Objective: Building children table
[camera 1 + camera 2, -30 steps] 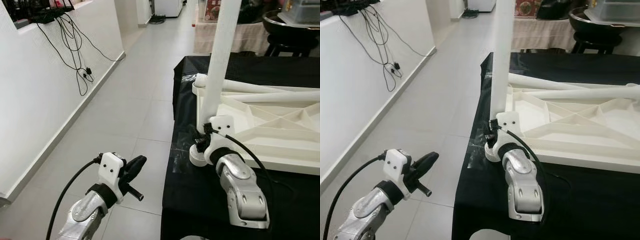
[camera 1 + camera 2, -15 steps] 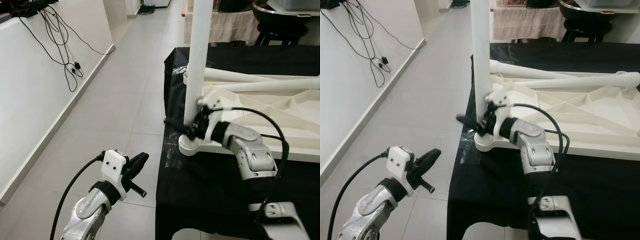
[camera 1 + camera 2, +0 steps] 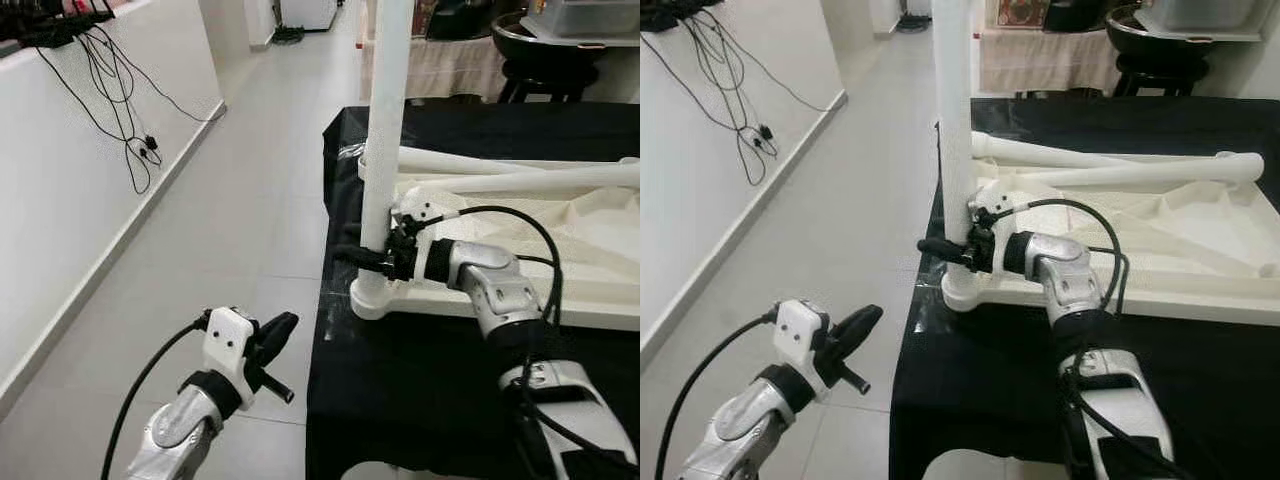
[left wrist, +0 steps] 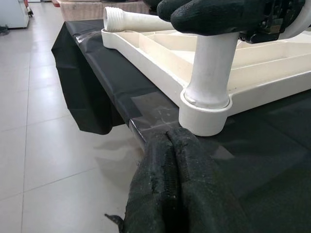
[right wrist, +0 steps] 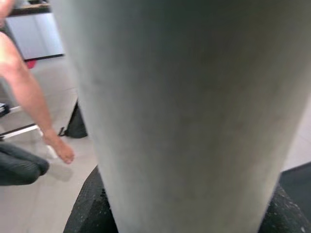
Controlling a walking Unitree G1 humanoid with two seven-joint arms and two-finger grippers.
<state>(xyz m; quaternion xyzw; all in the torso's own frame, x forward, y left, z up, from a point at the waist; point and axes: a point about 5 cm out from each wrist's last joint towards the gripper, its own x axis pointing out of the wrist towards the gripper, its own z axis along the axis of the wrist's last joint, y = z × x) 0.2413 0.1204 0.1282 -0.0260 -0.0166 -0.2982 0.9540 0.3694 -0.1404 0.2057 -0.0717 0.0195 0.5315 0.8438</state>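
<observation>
My right gripper (image 3: 372, 259) clamps the upright white table leg (image 3: 383, 150).
Leg stands in tabletop (image 3: 560, 250) corner socket below it; left gripper (image 3: 275, 330) closed, idle.

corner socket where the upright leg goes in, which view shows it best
The left wrist view: the corner socket sits close and unobstructed, with the upright table leg seated in its collar. Both eye views show it smaller, from above, below the right gripper clamped on the leg. The right wrist view shows the leg's surface up close.
</observation>
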